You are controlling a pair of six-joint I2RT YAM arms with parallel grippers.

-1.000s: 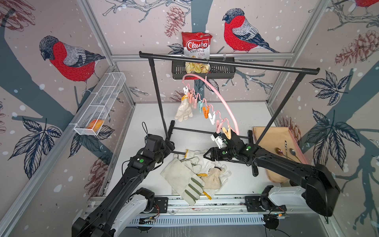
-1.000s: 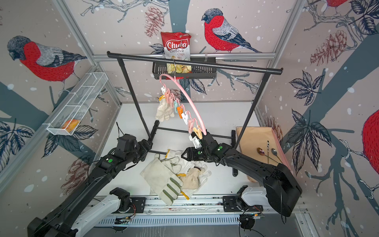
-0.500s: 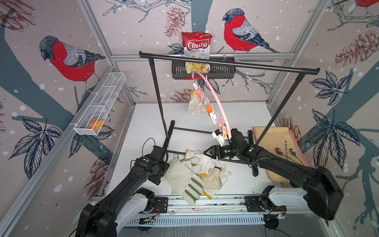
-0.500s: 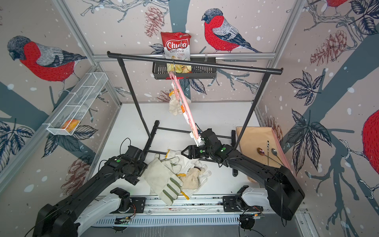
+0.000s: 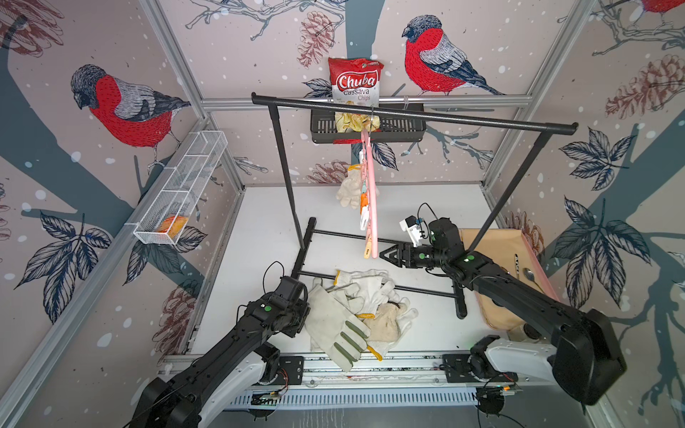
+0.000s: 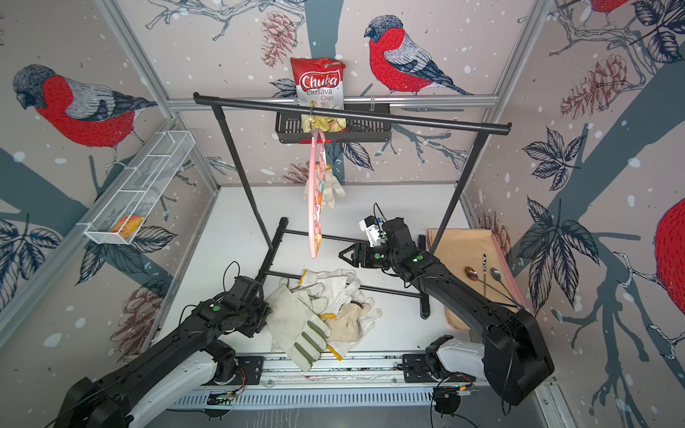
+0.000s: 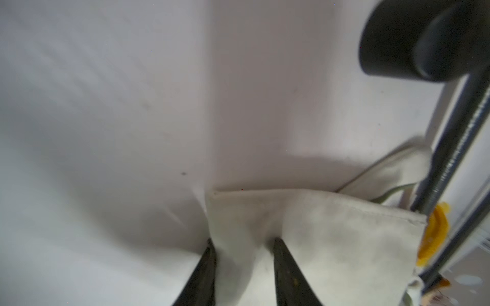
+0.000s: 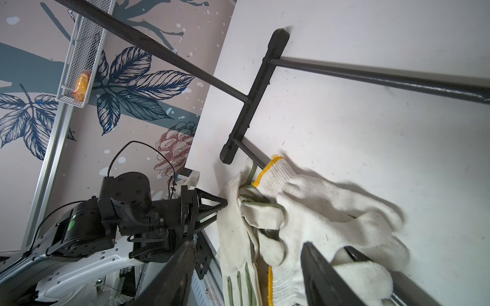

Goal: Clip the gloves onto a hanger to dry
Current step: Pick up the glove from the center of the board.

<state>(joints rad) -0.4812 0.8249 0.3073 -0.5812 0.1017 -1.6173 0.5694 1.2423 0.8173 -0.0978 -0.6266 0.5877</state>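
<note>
Bag (image 5: 356, 79) marked "Chuba Cassava Chips" is noted behind rack (image 5: 444, 116); left jaws are closing on leather glove (image 5: 331, 322) cuff, right jaws held spread near hanger (image 5: 372, 207).

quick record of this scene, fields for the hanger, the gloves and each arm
hung: pink hanger on the top bar of the black rack
clipped: one knitted glove pegged to it
waiting: pile of gloves on the table, across the rack's foot bar
left arm: left gripper closing on the leather glove at its cuff
right arm: right gripper open, empty, beside the hanger's lower end
</note>
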